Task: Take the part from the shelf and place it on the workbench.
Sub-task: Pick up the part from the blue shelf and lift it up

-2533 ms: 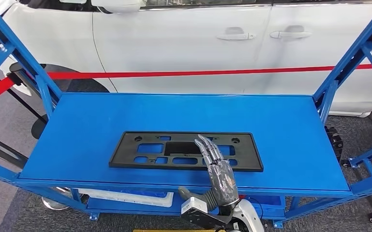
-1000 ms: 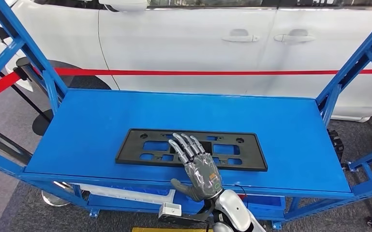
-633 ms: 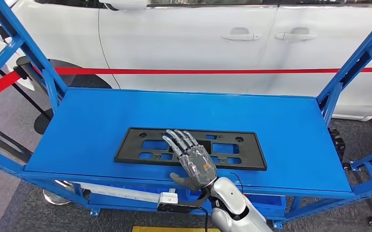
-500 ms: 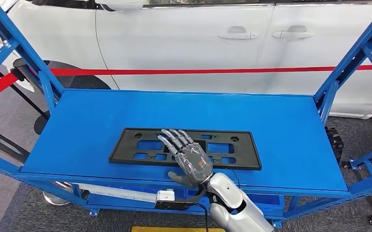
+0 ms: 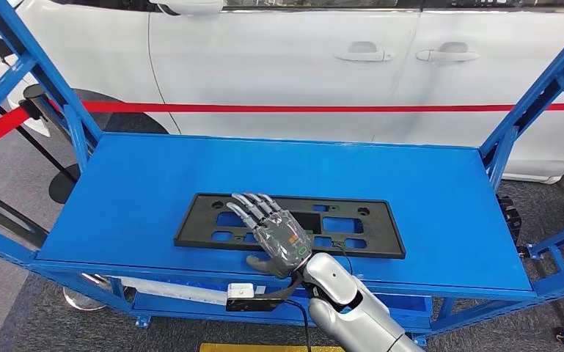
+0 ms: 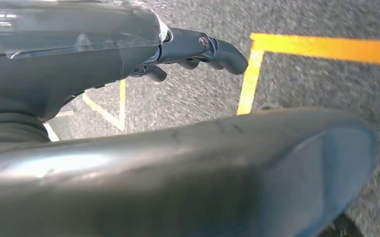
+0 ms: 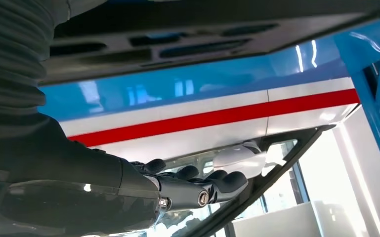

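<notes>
The right hand (image 5: pixel 275 235), fingers spread, hovers over the black part (image 5: pixel 367 238) on the blue shelf (image 5: pixel 139 191), a white car (image 5: pixel 279 66) behind.

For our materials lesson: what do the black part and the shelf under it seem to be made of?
Black part: probably moulded plastic, matt; it has a thin frame with many clean cut-outs and no gloss. Shelf: probably painted sheet metal, smooth blue; it gives soft reflections and has a folded front edge. The right hand lies over the part.

blue shelf (image 5: pixel 139 198) – a flat black part (image 5: pixel 367 231) lies directly on its top, toward the front edge
</notes>
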`<state>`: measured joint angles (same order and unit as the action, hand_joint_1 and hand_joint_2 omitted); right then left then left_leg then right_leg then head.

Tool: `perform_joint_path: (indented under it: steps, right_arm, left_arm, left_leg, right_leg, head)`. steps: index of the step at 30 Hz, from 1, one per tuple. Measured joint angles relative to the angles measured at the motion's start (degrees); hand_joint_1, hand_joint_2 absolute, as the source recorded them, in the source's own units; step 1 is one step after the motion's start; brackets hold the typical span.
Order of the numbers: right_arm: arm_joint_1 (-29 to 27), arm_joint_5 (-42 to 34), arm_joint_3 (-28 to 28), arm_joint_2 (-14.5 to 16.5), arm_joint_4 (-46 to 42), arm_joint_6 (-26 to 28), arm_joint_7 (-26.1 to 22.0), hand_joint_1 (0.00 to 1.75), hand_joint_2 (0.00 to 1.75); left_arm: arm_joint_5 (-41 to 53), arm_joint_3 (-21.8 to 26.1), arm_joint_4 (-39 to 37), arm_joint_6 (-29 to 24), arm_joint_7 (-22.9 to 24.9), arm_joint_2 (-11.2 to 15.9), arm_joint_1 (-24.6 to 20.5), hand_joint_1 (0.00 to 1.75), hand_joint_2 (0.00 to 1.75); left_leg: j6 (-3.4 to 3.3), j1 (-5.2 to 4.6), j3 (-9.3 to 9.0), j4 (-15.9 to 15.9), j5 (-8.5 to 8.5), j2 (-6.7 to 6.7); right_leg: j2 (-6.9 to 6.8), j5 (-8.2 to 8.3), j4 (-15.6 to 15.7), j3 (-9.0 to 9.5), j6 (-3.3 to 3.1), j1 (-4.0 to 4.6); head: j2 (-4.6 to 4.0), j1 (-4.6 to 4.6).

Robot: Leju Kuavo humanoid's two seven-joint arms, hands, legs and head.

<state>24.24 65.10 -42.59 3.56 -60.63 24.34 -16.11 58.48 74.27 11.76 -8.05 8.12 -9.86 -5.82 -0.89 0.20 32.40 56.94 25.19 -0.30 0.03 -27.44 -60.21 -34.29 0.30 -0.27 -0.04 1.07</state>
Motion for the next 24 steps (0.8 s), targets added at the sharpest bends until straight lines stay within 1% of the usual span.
perform_joint_path:
  steps: [1, 3, 4, 5, 6, 7, 8, 9, 10, 11, 12, 14, 15, 16, 17, 18, 19, 20, 21, 22, 23, 24]
  right_arm:
    - [0.9, -0.3, -0.2, 0.1, 0.8, -0.3, 0.1, 0.00, 1.75]
    - [2.4, -1.1, -0.7, 0.4, 2.8, -1.0, -0.3, 0.00, 1.75]
    - [2.8, -1.6, -0.9, 0.4, 3.9, -1.2, -0.6, 0.00, 1.75]
    - [3.1, -2.1, -1.1, 0.5, 4.9, -1.5, -1.1, 0.00, 1.75]
    - [3.4, -2.5, -1.3, 0.7, 5.9, -1.6, -1.5, 0.00, 1.75]
    - [3.9, -3.0, -1.5, 0.9, 6.8, -1.7, -1.8, 0.00, 1.75]
    - [4.5, -3.4, -1.7, 1.1, 7.7, -1.8, -2.1, 0.00, 1.75]
    - [5.2, -3.8, -1.9, 1.4, 8.6, -1.7, -2.4, 0.00, 1.75]
    - [5.9, -4.2, -2.1, 1.7, 9.5, -1.6, -2.7, 0.00, 1.75]
    - [6.5, -4.7, -2.3, 2.1, 10.4, -1.5, -2.9, 0.00, 1.75]
    - [7.0, -5.1, -2.5, 2.4, 11.2, -1.5, -2.9, 0.00, 1.75]
    - [8.1, -5.9, -2.8, 3.1, 13.2, -1.7, -2.9, 0.00, 1.75]
    - [8.9, -6.3, -3.0, 3.5, 14.4, -2.0, -2.9, 0.00, 1.75]
    - [9.7, -6.7, -3.1, 4.0, 15.8, -2.3, -3.0, 0.00, 1.75]
    - [10.7, -7.1, -3.3, 4.5, 17.3, -2.6, -3.0, 0.00, 1.75]
    - [11.6, -7.6, -3.4, 4.9, 19.0, -2.9, -3.0, 0.00, 1.75]
    - [12.5, -8.1, -3.6, 5.3, 20.9, -3.2, -3.1, 0.00, 1.75]
    - [13.2, -8.5, -3.7, 5.6, 22.6, -3.5, -3.1, 0.00, 1.75]
    - [13.9, -8.9, -3.9, 5.9, 24.2, -3.8, -3.2, 0.00, 1.75]
    - [14.5, -9.2, -4.0, 6.2, 25.6, -4.3, -3.2, 0.00, 1.75]
    - [15.1, -9.5, -4.0, 6.6, 26.7, -4.8, -3.4, 0.00, 1.75]
    - [15.7, -9.7, -4.0, 6.9, 27.8, -5.3, -3.5, 0.00, 1.75]
  left_arm:
    - [0.1, 0.0, 0.0, 0.0, -0.1, 0.0, 0.0, 0.00, 0.00]
    - [0.2, 0.0, 0.0, 0.2, -0.3, 0.0, -0.1, 0.00, 0.00]
    - [0.2, 0.0, 0.0, 0.3, -0.3, 0.0, -0.1, 0.00, 0.00]
    - [0.2, 0.0, 0.0, 0.3, -0.4, 0.0, -0.1, 0.00, 0.00]
    - [0.2, 0.0, 0.0, 0.4, -0.4, 0.0, 0.0, 0.00, 0.00]
    - [0.2, 0.0, 0.0, 0.4, -0.5, -0.1, 0.0, 0.00, 0.00]
    - [0.2, 0.0, 0.0, 0.4, -0.5, -0.1, 0.0, 0.00, 0.00]
    - [0.2, 0.0, 0.0, 0.4, -0.6, -0.1, 0.0, 0.00, 0.00]
    - [0.2, 0.0, 0.0, 0.4, -0.7, -0.2, -0.1, 0.00, 0.00]
    - [0.2, 0.0, 0.0, 0.4, -0.8, -0.2, -0.1, 0.00, 0.00]
    - [0.2, 0.0, 0.0, 0.4, -0.9, -0.2, -0.1, 0.00, 0.00]
    - [0.1, 0.0, 0.0, 0.5, -1.3, -0.2, -0.1, 0.00, 0.00]
    - [0.1, 0.0, 0.0, 0.5, -1.4, -0.2, -0.1, 0.00, 0.00]
    - [0.1, 0.0, 0.0, 0.5, -1.6, -0.2, -0.1, 0.00, 0.00]
    - [0.1, 0.0, 0.0, 0.6, -1.8, -0.1, -0.1, 0.00, 0.00]
    - [0.2, 0.0, 0.0, 0.7, -2.0, -0.1, -0.1, 0.00, 0.00]
    - [0.2, 0.0, 0.0, 0.8, -2.1, -0.1, -0.1, 0.00, 0.00]
    - [0.2, 0.0, 0.0, 0.9, -2.2, -0.1, 0.0, 0.00, 0.00]
    - [0.3, 0.0, 0.0, 1.0, -2.2, -0.1, 0.0, 0.00, 0.00]
    - [0.3, 0.0, 0.0, 1.0, -2.2, -0.1, 0.1, 0.00, 0.00]
    - [0.3, 0.0, 0.0, 1.0, -2.2, 0.0, 0.1, 0.00, 0.00]
    - [0.3, 0.0, 0.0, 1.0, -2.1, 0.1, 0.0, 0.00, 0.00]
  left_leg:
    - [-0.27, 0.14, -0.12, -0.3, -0.24, 0.06]
    - [-0.55, 0.08, -0.07, -0.4, -0.37, 0.13]
    - [-0.57, 0.06, -0.03, -0.4, -0.37, 0.09]
    - [-0.56, 0.06, -0.03, -0.3, -0.35, 0.05]
    - [-0.51, 0.07, -0.04, -0.3, -0.31, -0.01]
    - [-0.40, 0.08, -0.07, -0.1, -0.24, -0.07]
    - [-0.23, 0.08, -0.05, 0.1, -0.09, -0.10]
    - [0.03, -0.04, 0.07, 0.5, 0.14, -0.12]
    - [0.30, -0.14, 0.25, 0.8, 0.33, -0.12]
    - [0.59, -0.24, 0.42, 1.0, 0.48, -0.11]
    - [0.89, -0.28, 0.55, 1.1, 0.53, -0.10]
    - [1.52, -0.13, 0.68, 1.3, 0.79, -0.08]
    - [1.87, -0.05, 1.06, 2.2, 1.48, -0.06]
    - [2.19, 0.03, 1.95, 4.3, 2.78, -0.05]
    - [2.48, 0.11, 3.36, 7.4, 4.50, -0.04]
    - [2.72, 0.18, 5.16, 11.3, 6.31, -0.03]
    - [2.89, 0.27, 6.85, 14.8, 7.63, -0.03]
    - [2.98, 0.33, 7.87, 16.8, 7.98, -0.02]
    - [3.00, 0.39, 7.94, 16.8, 7.26, -0.02]
    - [2.93, 0.44, 6.87, 14.5, 5.57, -0.01]
    - [2.78, 0.47, 5.02, 10.6, 3.40, 0.01]
    - [2.55, 0.39, 3.10, 6.6, 1.87, 0.01]
  right_leg:
    - [0.01, -1.40, -2.2, -1.02, 0.22, 0.02]
    - [0.01, -5.01, -9.4, -4.43, 0.47, -0.11]
    - [0.00, -6.17, -12.8, -6.08, 0.55, -0.13]
    - [-0.01, -6.26, -14.5, -7.01, 0.61, -0.18]
    - [-0.02, -5.18, -14.0, -6.85, 0.62, -0.27]
    - [-0.03, -3.24, -11.3, -5.67, 0.60, -0.37]
    - [-0.04, -1.05, -7.3, -3.84, 0.53, -0.48]
    - [-0.03, 0.47, -3.5, -2.09, 0.40, -0.48]
    - [-0.02, 1.31, -0.8, -0.92, 0.19, -0.47]
    - [0.02, 1.51, 0.5, -0.38, -0.05, -0.39]
    - [0.06, 1.36, 0.8, -0.36, -0.35, -0.25]
    - [0.08, 1.58, 1.0, -0.43, -1.02, -0.28]
    - [0.06, 1.69, 1.1, -0.43, -1.36, -0.36]
    - [0.04, 1.77, 1.2, -0.42, -1.61, -0.48]
    - [0.00, 1.78, 1.2, -0.44, -1.78, -0.49]
    - [-0.06, 1.78, 1.2, -0.47, -1.89, -0.47]
    - [-0.11, 1.77, 1.2, -0.48, -1.93, -0.43]
    - [-0.16, 1.76, 1.2, -0.48, -1.94, -0.41]
    - [-0.18, 1.76, 1.1, -0.47, -1.94, -0.40]
    - [-0.15, 1.75, 1.1, -0.42, -1.92, -0.41]
    - [-0.10, 1.74, 1.1, -0.35, -1.89, -0.41]
    - [-0.05, 1.73, 1.1, -0.31, -1.76, -0.34]
  head:
    - [0.00, -0.05]
    - [0.00, -0.14]
    - [0.00, -0.14]
    - [0.00, -0.14]
    - [0.00, -0.15]
    - [0.00, -0.14]
    - [0.00, -0.15]
    - [0.00, -0.15]
    - [0.00, -0.12]
    - [0.00, -0.11]
    - [0.00, -0.09]
    - [0.00, -0.10]
    - [0.00, -0.07]
    - [0.00, -0.05]
    - [0.00, -0.02]
    - [0.00, 0.00]
    - [0.00, -0.01]
    - [0.00, 0.00]
    - [0.00, 0.00]
    - [0.00, 0.00]
    - [0.00, 0.00]
    - [0.00, -0.01]
